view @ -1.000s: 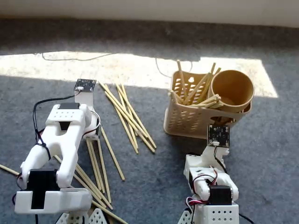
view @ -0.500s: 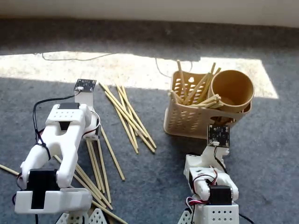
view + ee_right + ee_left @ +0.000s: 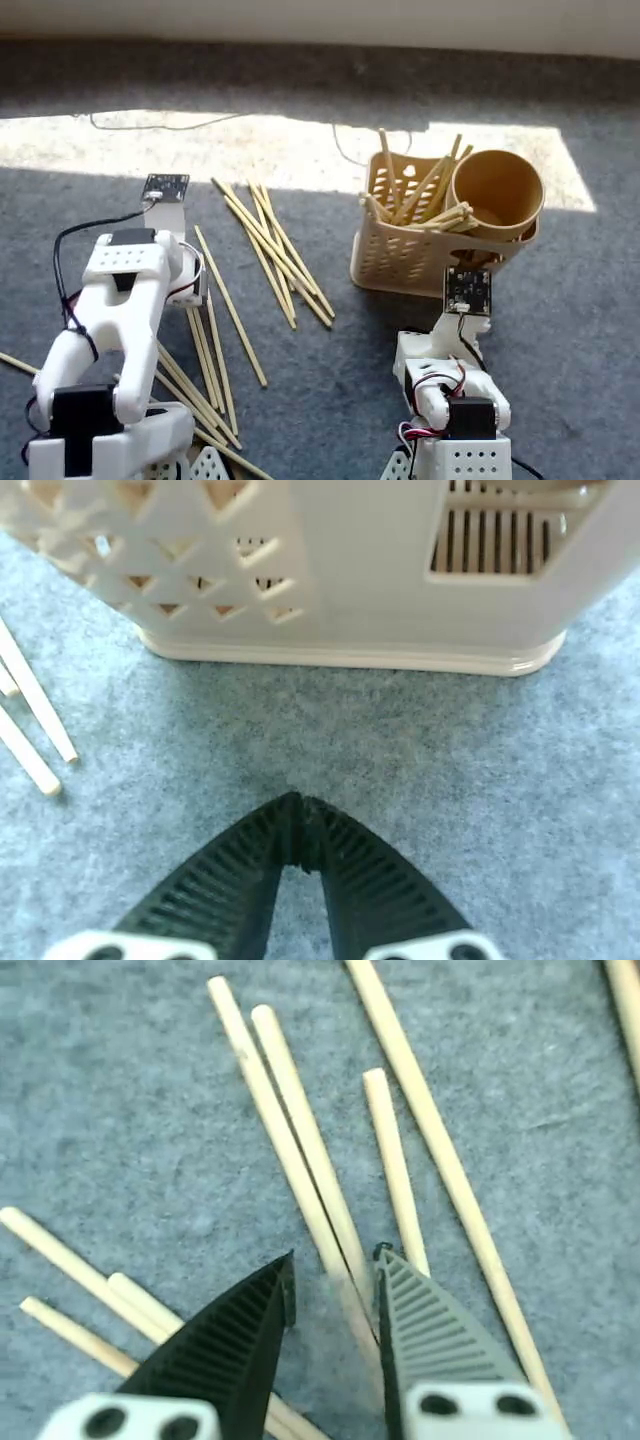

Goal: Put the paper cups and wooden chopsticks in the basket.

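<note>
A grey carpet [image 3: 560,300] covers the whole scene, with a bright band of sun across its far part. The left arm [image 3: 120,300] stands at the near left and stretches toward the far side. The right arm [image 3: 455,400] is folded at the near right, just in front of the basket [image 3: 400,258]. The basket stands right of the middle, partly in the sun. A paper cup [image 3: 495,185] sits in its right end with the open mouth showing, and a bundle of chopsticks [image 3: 420,195] sticks out of its left part. Loose chopsticks [image 3: 272,248] lie fanned on the carpet between the left arm and the basket. More chopsticks [image 3: 210,370] lie just beside the left arm on the near side. The left gripper [image 3: 335,1260] is low over the carpet with its fingers spread, and a pair of chopsticks [image 3: 298,1160] lying side by side passes between them. The right gripper [image 3: 300,825] has its fingers pressed together with nothing between, near the basket wall.
</note>
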Robot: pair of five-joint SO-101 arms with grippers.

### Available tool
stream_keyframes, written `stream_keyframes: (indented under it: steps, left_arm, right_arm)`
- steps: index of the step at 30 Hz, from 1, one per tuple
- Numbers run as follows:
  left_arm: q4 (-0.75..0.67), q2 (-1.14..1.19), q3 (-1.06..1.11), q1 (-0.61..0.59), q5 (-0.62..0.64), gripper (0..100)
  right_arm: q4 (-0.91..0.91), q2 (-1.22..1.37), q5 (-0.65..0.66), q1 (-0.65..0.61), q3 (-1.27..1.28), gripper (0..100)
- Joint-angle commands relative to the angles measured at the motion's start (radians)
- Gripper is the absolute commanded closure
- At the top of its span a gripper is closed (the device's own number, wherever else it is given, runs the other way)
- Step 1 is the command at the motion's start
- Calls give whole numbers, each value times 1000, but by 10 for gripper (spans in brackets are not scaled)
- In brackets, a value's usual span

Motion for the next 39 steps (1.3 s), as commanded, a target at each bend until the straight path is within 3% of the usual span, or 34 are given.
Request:
stream_keyframes:
  steps: [1, 9, 13, 18, 21, 25, 34, 39]
  left_arm:
    - [-17, -67, 28, -7, 8, 780]
    - [-40, -5, 12, -4, 11, 819]
    - [-32, 122, -94, -4, 92, 819]
    - [91, 286, -268, 18, 104, 822]
    - [98, 344, -315, 30, 101, 889]
    - [97, 346, -317, 41, 100, 975]
    - [95, 332, -323, 62, 100, 995]
    - [98, 193, -314, 56, 101, 995]
  right_arm:
    - [7, -2, 9, -7, 104, 991]
    - [7, -2, 9, -7, 104, 991]
    - [7, -2, 9, -7, 104, 991]
    - [7, -2, 9, -7, 104, 991]
    - [7, -2, 9, -7, 104, 991]
    - [7, -2, 9, -7, 104, 991]
    - [7, -2, 9, -7, 104, 991]
    - [7, -2, 9, -7, 104, 991]
